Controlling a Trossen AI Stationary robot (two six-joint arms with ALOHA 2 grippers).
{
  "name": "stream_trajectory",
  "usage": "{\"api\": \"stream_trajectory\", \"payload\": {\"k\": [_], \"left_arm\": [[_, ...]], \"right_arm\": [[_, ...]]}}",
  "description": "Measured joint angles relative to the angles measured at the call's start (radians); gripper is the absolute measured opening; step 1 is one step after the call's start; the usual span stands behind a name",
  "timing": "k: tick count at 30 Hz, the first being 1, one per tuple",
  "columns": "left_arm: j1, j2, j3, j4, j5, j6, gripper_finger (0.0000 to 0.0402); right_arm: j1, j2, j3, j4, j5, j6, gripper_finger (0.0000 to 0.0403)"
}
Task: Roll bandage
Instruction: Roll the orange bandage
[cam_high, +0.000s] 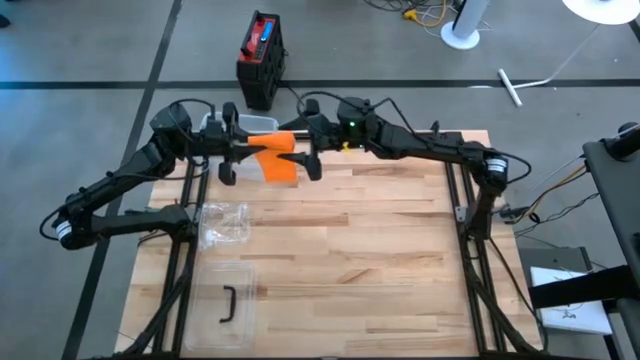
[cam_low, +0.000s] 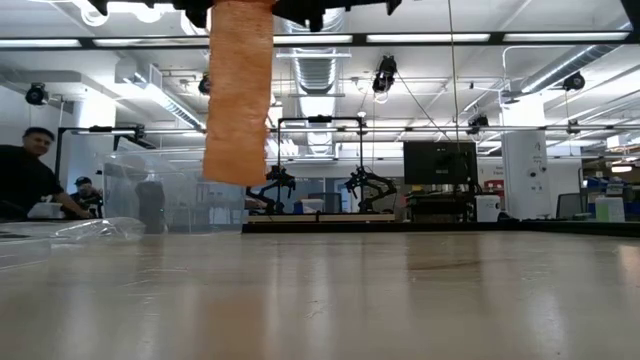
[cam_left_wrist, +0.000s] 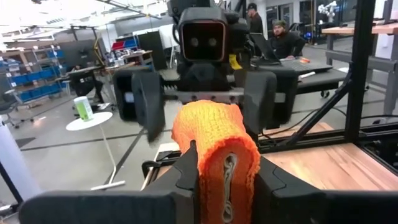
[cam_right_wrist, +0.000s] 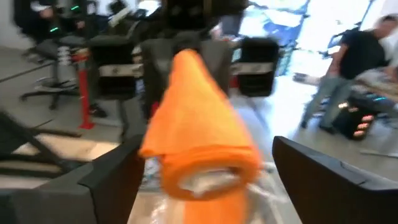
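The orange bandage is a roll (cam_high: 276, 141) held high above the table's far left part. Its loose tail (cam_low: 238, 95) hangs straight down, clear of the tabletop. My left gripper (cam_left_wrist: 225, 171) is shut on the roll's near end. My right gripper (cam_right_wrist: 208, 177) faces it from the table's right. It is open, with one finger on either side of the roll's free end (cam_right_wrist: 200, 163). I cannot tell whether either finger touches it. In the left wrist view my right gripper (cam_left_wrist: 202, 102) stands open behind the roll. My left gripper pinches the end of the roll (cam_left_wrist: 219, 163) between its two fingers (cam_left_wrist: 185, 177), which press on opposite sides of it. The fingers come level from the table's left and lie along the roll. The roll sticks out level past them, lifted clear, with its tail hanging below.
A crumpled clear plastic bag (cam_high: 223, 224) lies on the table's left part. Nearer the front edge is a clear tray with a black handle (cam_high: 228, 302). A clear box (cam_high: 255, 122) sits at the far edge behind the grippers. The wooden tabletop (cam_high: 380, 250) stretches to the right.
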Motion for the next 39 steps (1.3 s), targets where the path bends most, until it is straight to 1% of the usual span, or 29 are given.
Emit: {"api": "stream_trajectory", "payload": {"k": [5,10,15,19,22,23,25,26,28,31,35,37,39], "left_arm": [[-0.002,-0.001,0.000,-0.021,0.005,0.011,0.0056],[-0.001,-0.022,-0.002,-0.042,0.004,0.030,0.0062],[0.000,-0.063,-0.003,-0.050,-0.005,0.067,0.0065],[-0.001,-0.087,-0.004,-0.053,-0.004,0.076,0.0061],[-0.001,-0.088,-0.005,-0.058,-0.001,0.076,0.0066],[-0.001,-0.087,-0.005,-0.058,0.002,0.074,0.0069],[-0.002,-0.086,-0.005,-0.059,0.010,0.074,0.0073],[-0.002,-0.086,-0.005,-0.063,0.011,0.073,0.0074],[-0.002,-0.086,-0.005,-0.065,0.010,0.073,0.0072],[-0.002,-0.091,-0.005,-0.059,0.010,0.068,0.0064],[-0.001,-0.091,-0.005,-0.050,-0.004,0.068,0.0057],[-0.001,-0.089,-0.005,-0.055,-0.012,0.070,0.0058],[-0.001,-0.085,-0.005,-0.049,-0.013,0.071,0.0063]], "right_arm": [[-0.004,0.059,0.089,-0.079,-0.063,-0.017,0.0307],[-0.002,0.072,0.136,-0.101,-0.098,-0.020,0.0258],[-0.004,0.073,0.150,-0.143,-0.098,-0.021,0.0189],[-0.002,0.073,0.153,-0.148,-0.108,-0.022,0.0113],[-0.004,0.074,0.160,-0.152,-0.147,-0.021,0.0056],[-0.002,0.074,0.162,-0.155,-0.158,-0.022,0.0042],[-0.001,0.074,0.166,-0.168,-0.173,-0.053,0.0031],[-0.001,0.073,0.169,-0.182,-0.176,-0.076,0.0034],[-0.001,0.073,0.179,-0.217,-0.182,-0.090,0.0063],[-0.001,0.071,0.184,-0.246,-0.193,-0.094,0.0149],[0.002,0.070,0.201,-0.226,-0.197,-0.091,0.0267],[0.004,0.070,0.205,-0.183,-0.197,-0.070,0.0310],[0.009,0.074,0.205,-0.144,-0.196,-0.038,0.0335]]}}
